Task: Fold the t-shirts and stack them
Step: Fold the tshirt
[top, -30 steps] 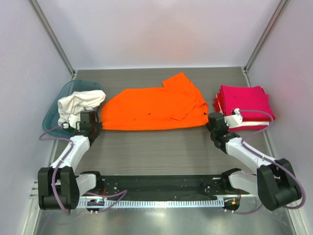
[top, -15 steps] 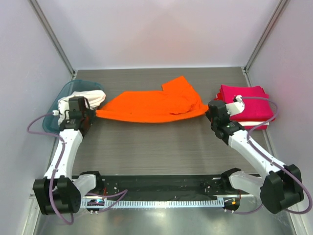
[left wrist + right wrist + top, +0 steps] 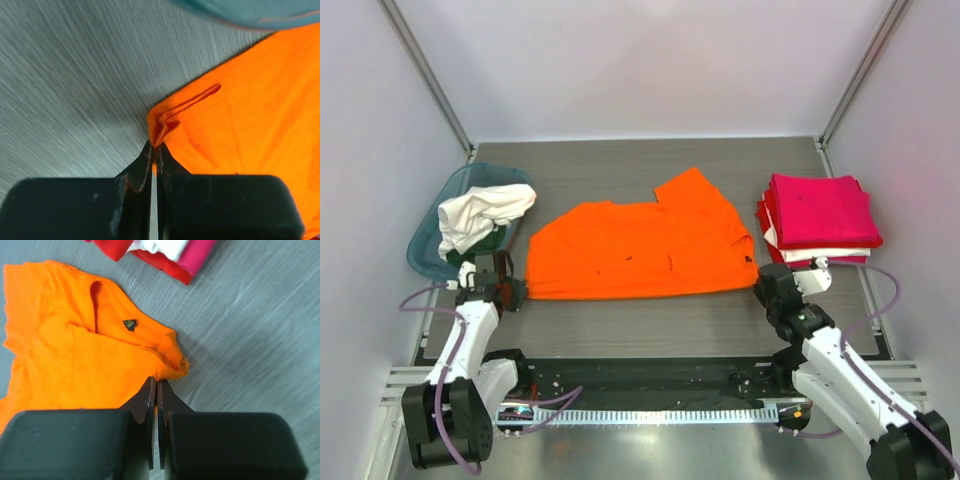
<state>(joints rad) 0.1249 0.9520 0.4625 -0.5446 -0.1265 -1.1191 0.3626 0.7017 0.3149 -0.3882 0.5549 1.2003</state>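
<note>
Step in hand, as I read it: spreading the orange cotton t-shirt (image 3: 640,250) flat after the first fold. It lies mid-table, wide side left to right, mostly smoothed. One sleeve sticks out flat at the far right, and a small dark tag shows near the right corner.

Left gripper (image 3: 154,149): jaws clenched on the shirt's near-left corner, a bit of doubled hem bunched at the tips. Right gripper (image 3: 156,382): jaws pinched together on the near-right corner, fabric puckered just ahead of them. Both sit low at the table, one at each near corner of the shirt.

Next move, my call: let go of both corners, or keep them and carry the near edge over toward the far edge. Either way I need even tension on both sides so the shirt doesn't skew.

Stack of folded magenta, red and white shirts (image 3: 817,215) sits at the right edge, just beside the orange one but not touching. Teal plastic bin (image 3: 425,245) is at the left with a crumpled white garment (image 3: 480,215) spilling out, probably next in line.

Surface is a grey wood-grain table (image 3: 640,320), matte. Plain pale walls (image 3: 640,70) on three sides.
</note>
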